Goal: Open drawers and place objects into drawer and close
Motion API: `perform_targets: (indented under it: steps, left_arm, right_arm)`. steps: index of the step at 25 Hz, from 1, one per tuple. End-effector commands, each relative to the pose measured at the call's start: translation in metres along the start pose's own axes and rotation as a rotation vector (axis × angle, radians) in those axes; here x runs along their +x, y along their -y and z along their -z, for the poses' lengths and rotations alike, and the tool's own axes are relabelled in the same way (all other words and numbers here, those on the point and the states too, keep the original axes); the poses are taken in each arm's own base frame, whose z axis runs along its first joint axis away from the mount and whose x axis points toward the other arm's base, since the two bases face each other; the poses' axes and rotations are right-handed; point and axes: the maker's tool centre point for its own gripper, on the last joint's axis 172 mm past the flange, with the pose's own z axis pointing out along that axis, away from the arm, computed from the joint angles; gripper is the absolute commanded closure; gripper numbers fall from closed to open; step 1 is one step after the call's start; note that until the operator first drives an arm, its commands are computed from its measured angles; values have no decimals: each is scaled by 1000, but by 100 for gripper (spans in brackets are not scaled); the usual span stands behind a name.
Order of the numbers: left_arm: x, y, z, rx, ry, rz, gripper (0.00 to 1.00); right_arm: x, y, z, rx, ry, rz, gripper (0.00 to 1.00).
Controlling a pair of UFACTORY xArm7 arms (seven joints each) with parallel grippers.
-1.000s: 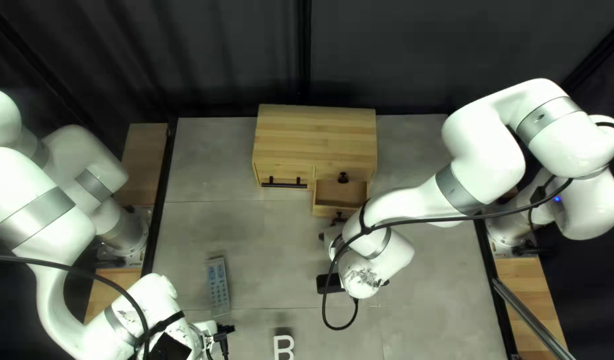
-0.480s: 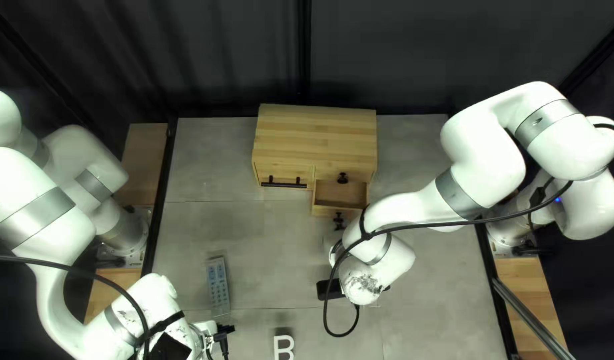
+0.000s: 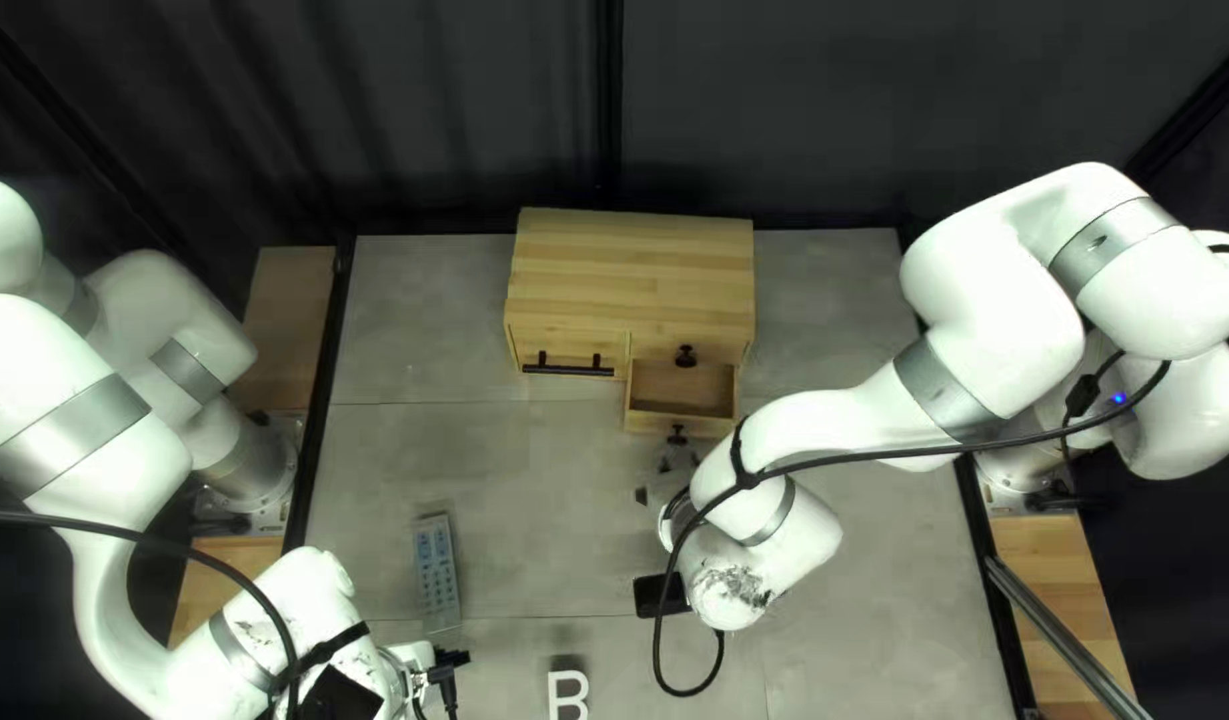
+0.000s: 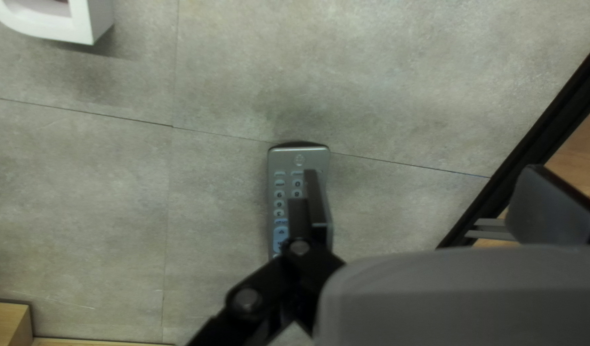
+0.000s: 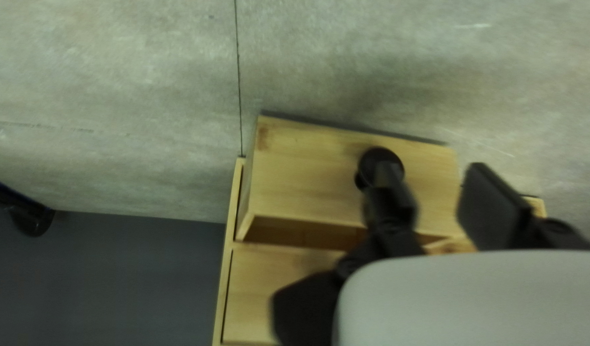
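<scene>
In the top left view, my right gripper [image 3: 662, 486] is just in front of the pulled-out lower right drawer [image 3: 681, 387] of the wooden cabinet [image 3: 630, 267]. The right wrist view has my right gripper [image 5: 439, 192] with fingers apart, one overlapping the black knob [image 5: 379, 160] on the drawer front [image 5: 301, 170]; contact cannot be told. Low at the left of the top left view is my left gripper [image 3: 448, 664]. Its wrist view shows the gripper [image 4: 429, 202] spread open over a grey remote [image 4: 299, 159], one finger partly covering it. A white letter B [image 3: 568, 694] lies nearby.
A black part is mounted on the right arm's wrist. The cabinet's left front carries a black bar handle [image 3: 568, 368]; a closed drawer with a round knob [image 3: 686, 356] sits above the open one. Dark curtains [image 3: 774, 107] hang behind the table.
The right arm has shifted slightly to the right and its gripper a little back, still close to the drawer front. The left arm has stayed still.
</scene>
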Motion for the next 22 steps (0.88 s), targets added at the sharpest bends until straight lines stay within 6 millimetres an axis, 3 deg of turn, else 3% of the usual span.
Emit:
perform_targets:
  steps: [1,6,11,22]
  left_arm:
    - [0,0,0,0,0,0,0]
    - [0,0,0,0,0,0,0]
    - [0,0,0,0,0,0,0]
    - [0,0,0,0,0,0,0]
  right_arm:
    - [-23,14,22,-59,-53,112,0]
    - [-26,20,35,-240,-111,328,0]
    - [-17,16,35,-346,-144,520,0]
    - [-2,-11,3,-296,-198,764,0]
